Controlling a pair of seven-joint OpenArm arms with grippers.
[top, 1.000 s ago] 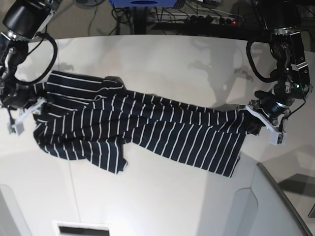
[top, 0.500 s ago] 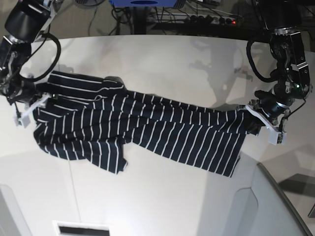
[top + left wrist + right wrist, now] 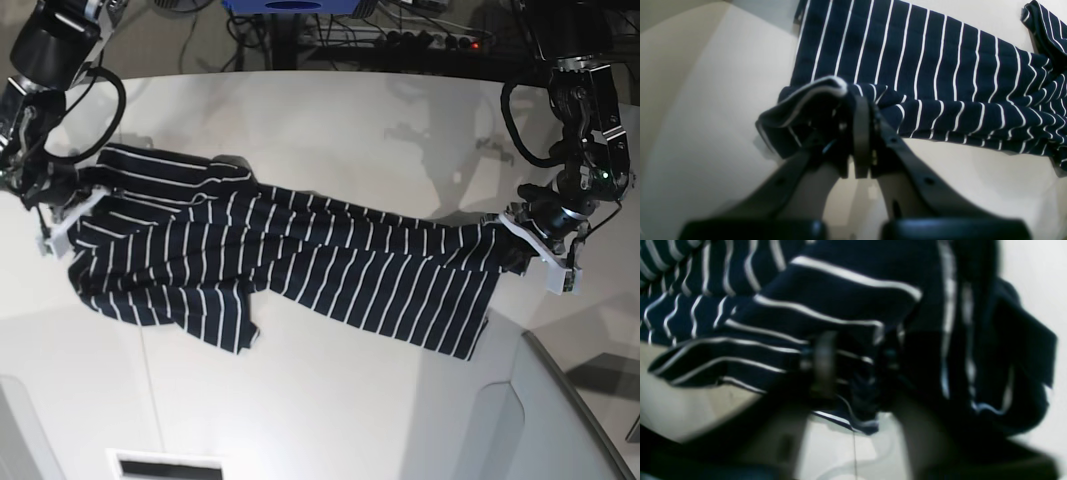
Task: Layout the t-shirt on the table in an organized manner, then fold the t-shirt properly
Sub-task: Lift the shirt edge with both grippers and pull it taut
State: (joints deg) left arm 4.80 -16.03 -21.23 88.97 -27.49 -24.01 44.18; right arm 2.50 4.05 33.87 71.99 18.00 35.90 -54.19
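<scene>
1. The table (image 3: 330, 400) is what I see most of; the shirt (image 3: 300, 260) lies across it as a long rumpled band, strung between my two claws and not yet spread flat

2. The shirt's body runs away from the left claw (image 3: 553, 262) towards the right claw (image 3: 60, 222), with one loose flap hanging out to the near side, closer to the right claw

3. My left claw is clamped on a bunched end of the shirt; in its wrist view the cloth is wadded right at the tips, and it sits where it was a second ago

4. My right claw is what changed: a second ago it stood spread just off the shirt's other edge, and it has since moved in onto that edge and is drawing together. Its wrist view is blurred, but cloth sits between the fingers (image 3: 821, 363), so I judge it is closing on the shirt

5. Once both ends are held, I judge I can pull the shirt taut and flatten it before any folding
</scene>
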